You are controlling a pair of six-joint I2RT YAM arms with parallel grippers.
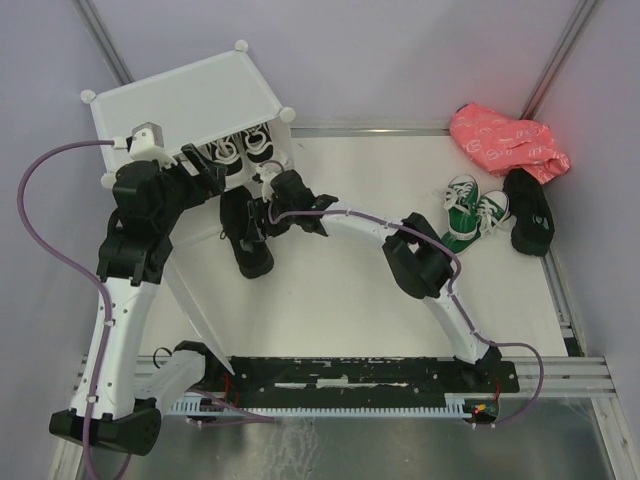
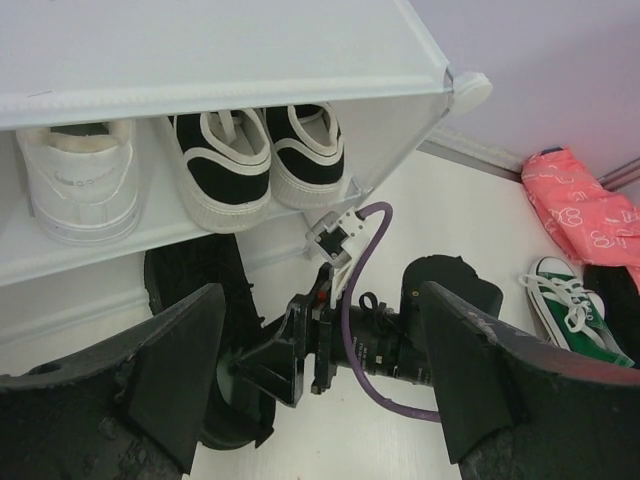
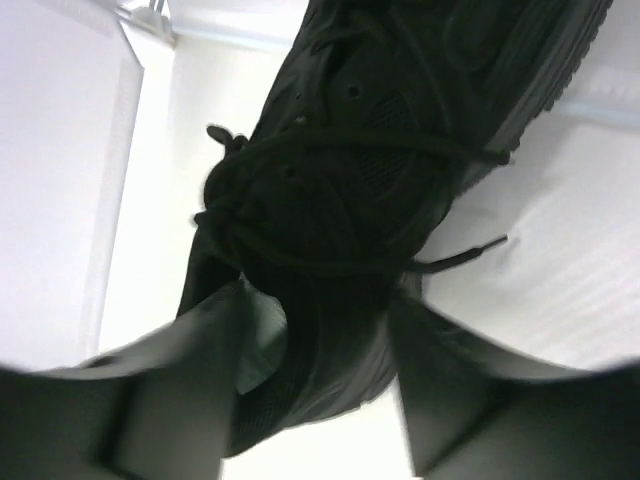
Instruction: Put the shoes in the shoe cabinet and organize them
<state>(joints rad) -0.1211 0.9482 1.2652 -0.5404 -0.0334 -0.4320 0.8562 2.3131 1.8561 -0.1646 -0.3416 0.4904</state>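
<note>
The white shoe cabinet [image 1: 185,95] stands at the back left. On its shelf sit a white sneaker [image 2: 80,185] and a pair of black sneakers with white soles [image 2: 225,165]. A plain black shoe [image 1: 247,240] lies partway into the cabinet's lower compartment. My right gripper [image 1: 264,205] is at the shoe's heel end. In the right wrist view its fingers [image 3: 200,360] press on either side of the black shoe [image 3: 370,150] at the collar. My left gripper [image 2: 322,300] hovers open just in front of the cabinet [image 2: 200,50], nothing between its fingers.
A pair of green sneakers [image 1: 472,210] and another black shoe [image 1: 530,212] lie at the right. A pink bag [image 1: 505,140] sits behind them. The cabinet's translucent door panel [image 1: 200,300] stands open toward the near edge, beside the left arm.
</note>
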